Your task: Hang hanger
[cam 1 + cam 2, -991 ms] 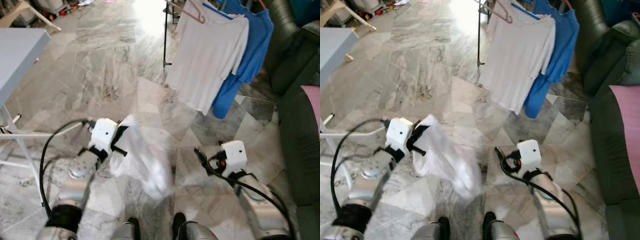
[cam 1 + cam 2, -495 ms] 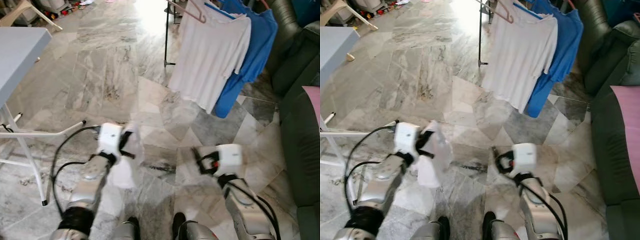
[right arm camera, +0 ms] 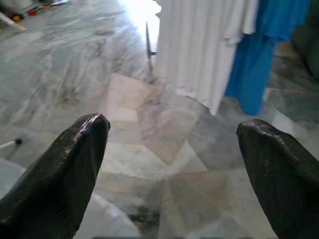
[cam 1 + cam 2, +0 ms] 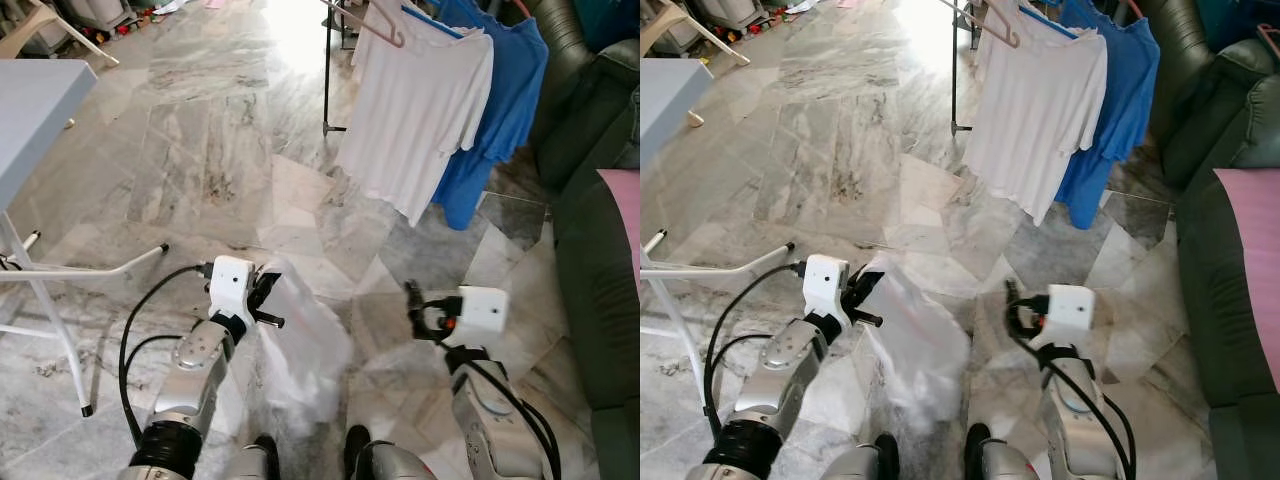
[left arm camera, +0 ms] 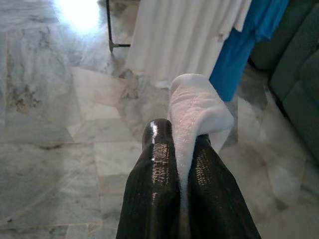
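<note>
Carrying is my step: left gripper point(image 5: 182, 164) pinches the white garment point(image 4: 300, 345), right gripper point(image 3: 172, 164) gapes empty, rack point(image 4: 327, 70) ahead needs approaching.

White T-shirt point(image 4: 420, 110) and blue shirt point(image 4: 500, 110) far right; grey-veined marble floor point(image 4: 200, 150); dark green sofa point(image 4: 600, 250); near white cloth point(image 4: 300, 345).
</note>
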Controlling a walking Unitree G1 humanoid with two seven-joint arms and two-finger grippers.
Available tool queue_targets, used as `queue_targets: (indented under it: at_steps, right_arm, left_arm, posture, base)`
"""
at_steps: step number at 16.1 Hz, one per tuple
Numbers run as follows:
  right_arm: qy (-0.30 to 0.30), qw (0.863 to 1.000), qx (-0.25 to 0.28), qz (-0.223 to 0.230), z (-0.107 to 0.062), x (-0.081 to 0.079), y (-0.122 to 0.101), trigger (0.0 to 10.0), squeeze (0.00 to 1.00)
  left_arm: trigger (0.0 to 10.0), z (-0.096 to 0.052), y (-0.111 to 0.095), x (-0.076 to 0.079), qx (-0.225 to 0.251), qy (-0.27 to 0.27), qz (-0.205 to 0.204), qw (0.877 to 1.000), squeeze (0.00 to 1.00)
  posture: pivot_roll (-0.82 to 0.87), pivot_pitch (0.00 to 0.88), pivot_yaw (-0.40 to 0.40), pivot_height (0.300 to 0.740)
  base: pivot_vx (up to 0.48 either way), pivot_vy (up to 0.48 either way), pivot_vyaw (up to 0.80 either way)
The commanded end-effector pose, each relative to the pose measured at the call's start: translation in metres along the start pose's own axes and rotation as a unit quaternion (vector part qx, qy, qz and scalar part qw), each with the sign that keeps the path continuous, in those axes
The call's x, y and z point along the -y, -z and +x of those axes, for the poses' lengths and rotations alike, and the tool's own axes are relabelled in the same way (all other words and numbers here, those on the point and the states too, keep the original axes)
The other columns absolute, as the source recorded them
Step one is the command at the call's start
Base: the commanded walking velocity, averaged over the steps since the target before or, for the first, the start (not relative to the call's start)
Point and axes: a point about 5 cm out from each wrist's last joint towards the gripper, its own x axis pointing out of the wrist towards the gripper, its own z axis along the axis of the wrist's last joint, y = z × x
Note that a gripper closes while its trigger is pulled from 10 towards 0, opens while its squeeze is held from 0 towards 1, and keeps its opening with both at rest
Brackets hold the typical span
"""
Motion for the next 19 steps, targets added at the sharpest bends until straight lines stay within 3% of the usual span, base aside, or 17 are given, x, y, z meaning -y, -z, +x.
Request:
queue_targets:
  at_steps: [1, 7, 19]
  right_arm:
    - [0.004, 1.000, -0.002, -0.006, 0.000, 0.004, 0.000, 10.0, 0.00]
    - [0.033, 0.999, 0.019, -0.016, 0.006, 0.016, -0.012, 10.0, 0.00]
    - [0.018, 0.999, 0.030, -0.031, 0.005, 0.008, -0.017, 10.0, 0.00]
  left_arm:
    - [10.0, -0.001, -0.007, -0.006, 0.020, -0.015, -0.001, 1.000, 0.00]
    - [10.0, 0.002, -0.012, -0.013, 0.037, -0.039, -0.006, 0.999, 0.00]
    - [10.0, 0.005, -0.011, -0.011, 0.042, -0.043, -0.011, 0.998, 0.00]
  posture:
    - [-0.05, 0.193, 0.003, 0.740]
    - [-0.06, 0.182, -0.003, 0.740]
    - [-0.07, 0.183, -0.020, 0.740]
  base:
    - [0.315, 0.000, 0.00]
    - [0.335, 0.000, 0.00]
    - [0.391, 0.000, 0.00]
